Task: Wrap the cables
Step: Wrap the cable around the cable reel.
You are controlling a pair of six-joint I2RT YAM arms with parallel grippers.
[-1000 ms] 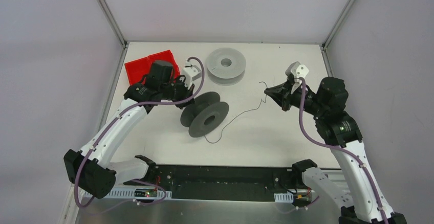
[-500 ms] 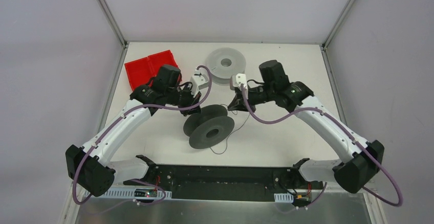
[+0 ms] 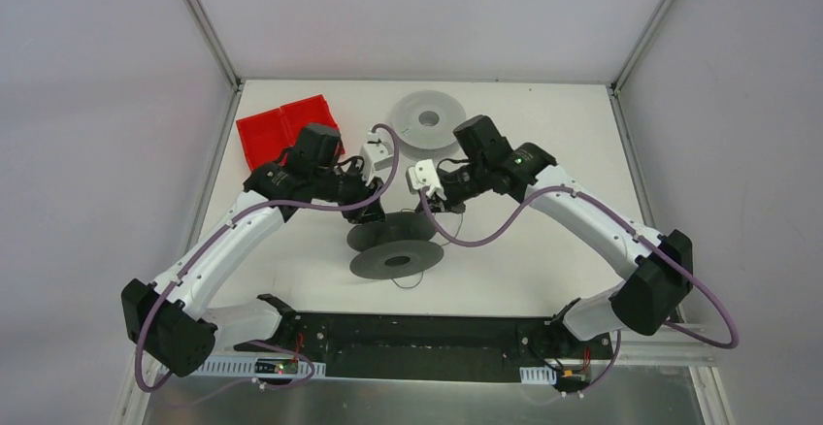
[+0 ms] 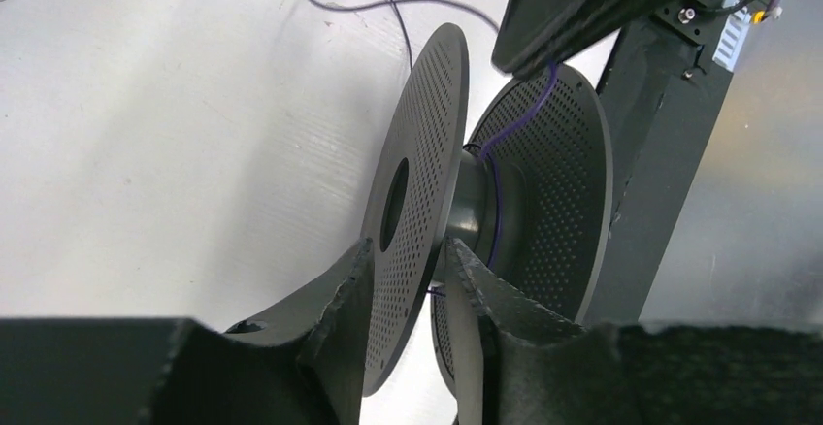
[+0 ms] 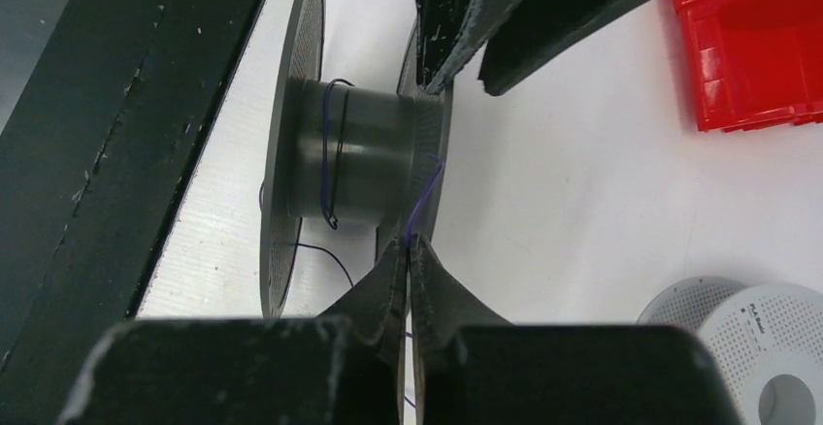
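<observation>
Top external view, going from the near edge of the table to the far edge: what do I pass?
black metal base rail → dark grey perforated plastic spool → light grey plastic spool

Dark grey spool (image 4: 417, 202) — perforated, red tray (image 3: 281, 126), purplish cable (image 4: 496, 212)

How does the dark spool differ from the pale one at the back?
The dark spool is near black; the pale spool is light grey. The dark spool is tilted, the left gripper opening around one flange; the pale spool lies flat, untouched. The dark spool carries a few turns of cable; no cable shows on the pale spool. Both have perforated flanges.
</observation>
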